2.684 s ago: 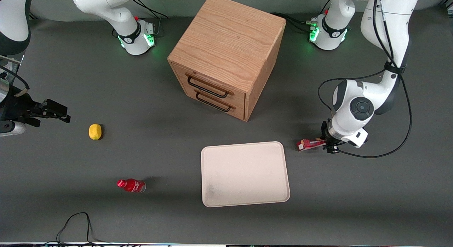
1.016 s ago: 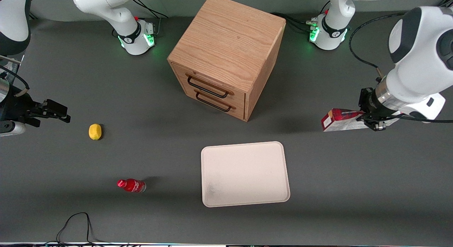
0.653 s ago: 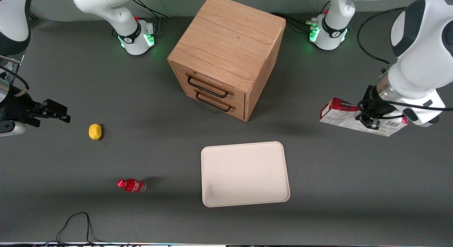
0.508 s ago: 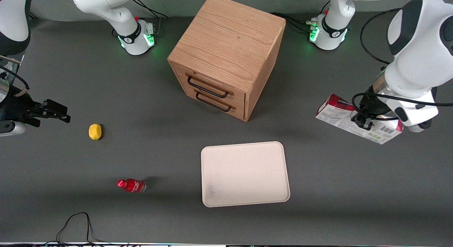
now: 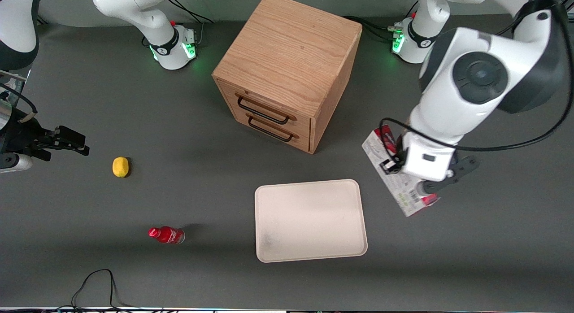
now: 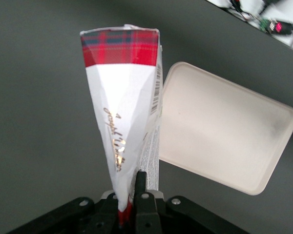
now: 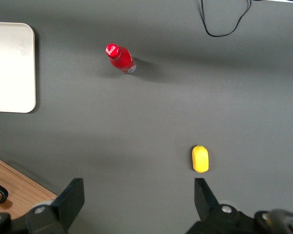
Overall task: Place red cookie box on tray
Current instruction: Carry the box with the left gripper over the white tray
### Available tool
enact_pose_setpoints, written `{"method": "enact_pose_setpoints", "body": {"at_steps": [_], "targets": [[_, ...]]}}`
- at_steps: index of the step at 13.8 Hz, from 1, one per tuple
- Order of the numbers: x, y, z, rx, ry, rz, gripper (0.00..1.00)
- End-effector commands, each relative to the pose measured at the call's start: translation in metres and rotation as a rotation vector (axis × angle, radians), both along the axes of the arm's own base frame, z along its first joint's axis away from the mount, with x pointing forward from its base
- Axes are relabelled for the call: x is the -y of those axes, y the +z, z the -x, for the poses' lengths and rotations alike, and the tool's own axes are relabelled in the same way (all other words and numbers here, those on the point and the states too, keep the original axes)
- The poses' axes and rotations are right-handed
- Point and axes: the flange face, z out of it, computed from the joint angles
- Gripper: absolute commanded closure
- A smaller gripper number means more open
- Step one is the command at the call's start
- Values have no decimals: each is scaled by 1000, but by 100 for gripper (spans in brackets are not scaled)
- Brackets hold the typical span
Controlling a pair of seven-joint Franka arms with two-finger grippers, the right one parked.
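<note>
My left gripper (image 5: pixel 391 164) is shut on the red cookie box (image 5: pixel 398 187) and holds it in the air. The box hangs beside the tray (image 5: pixel 309 221), toward the working arm's end of the table, with its white printed side and barcode facing up. In the left wrist view the box (image 6: pixel 118 112) runs away from the gripper (image 6: pixel 129 196), its red tartan end farthest out. The cream-white tray (image 6: pixel 219 131) lies flat below and beside it, with nothing on it. The tray's edge (image 7: pixel 10 68) also shows in the right wrist view.
A wooden drawer cabinet (image 5: pixel 287 66) with two black handles stands farther from the camera than the tray. A yellow lemon (image 5: pixel 120 166) and a small red bottle (image 5: pixel 167 235) lie toward the parked arm's end. A black cable (image 5: pixel 96 281) loops at the table's front edge.
The gripper has lifted the box off the table, turned it so that its long side points toward the camera, and carried it closer to the tray.
</note>
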Motion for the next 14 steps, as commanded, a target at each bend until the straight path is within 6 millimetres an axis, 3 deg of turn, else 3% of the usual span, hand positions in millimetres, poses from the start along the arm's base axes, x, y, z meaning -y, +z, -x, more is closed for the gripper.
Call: {"method": "enact_pose_setpoints", "body": {"at_steps": [1,4,8,11,14], "targets": [[27,2,-12,16,-217,-13,100],[43,-2,-7,9,-412,-17,100],[46,-20,-9,-19,-454,-56,100],[46,-59,-22,-47,-421,-61,100],[50,-113,-40,-46,-374,-62,100]]}}
